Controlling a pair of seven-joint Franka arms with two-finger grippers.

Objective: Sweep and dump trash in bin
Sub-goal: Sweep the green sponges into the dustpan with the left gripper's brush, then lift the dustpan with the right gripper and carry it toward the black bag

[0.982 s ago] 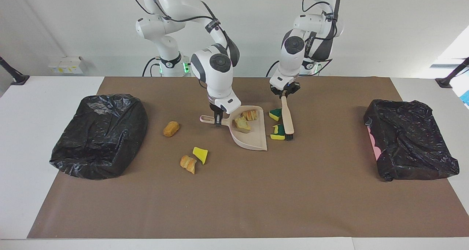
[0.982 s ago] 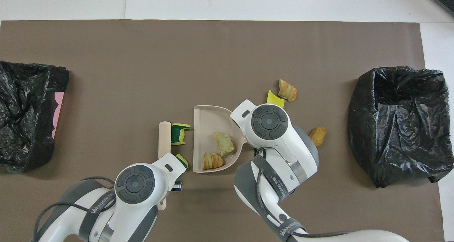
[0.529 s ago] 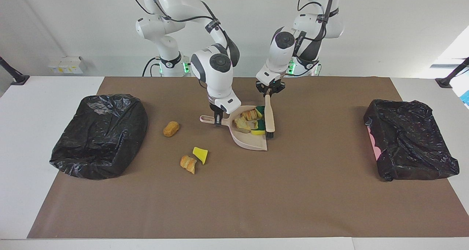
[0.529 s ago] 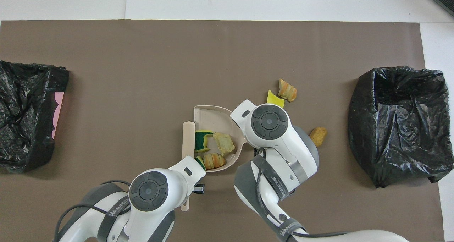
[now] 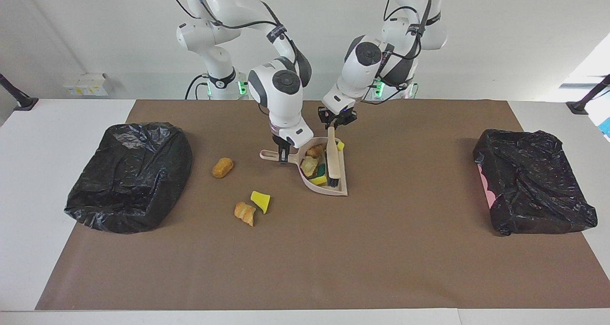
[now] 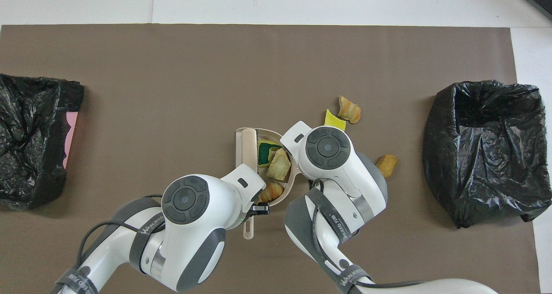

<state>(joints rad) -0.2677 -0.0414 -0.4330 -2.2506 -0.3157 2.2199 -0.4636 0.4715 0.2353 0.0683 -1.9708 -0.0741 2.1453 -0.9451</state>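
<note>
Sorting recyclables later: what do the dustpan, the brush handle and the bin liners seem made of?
Dustpan: likely matte beige plastic, thin moulded rim. Brush handle: pale, smooth; wood or plastic, unclear. Bin liners: thin glossy black plastic film, crinkled, with bright highlights.

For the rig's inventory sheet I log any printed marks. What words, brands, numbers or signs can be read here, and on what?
"WANUEO...": white letters on the grey band around the left arm, cut off where the band curves away.
Similar white lettering on the grey band around the right arm: too slanted to read surely.
Labels on the small white boxes on the white table by the wall: too small to read.
Nothing else bears text.
</note>
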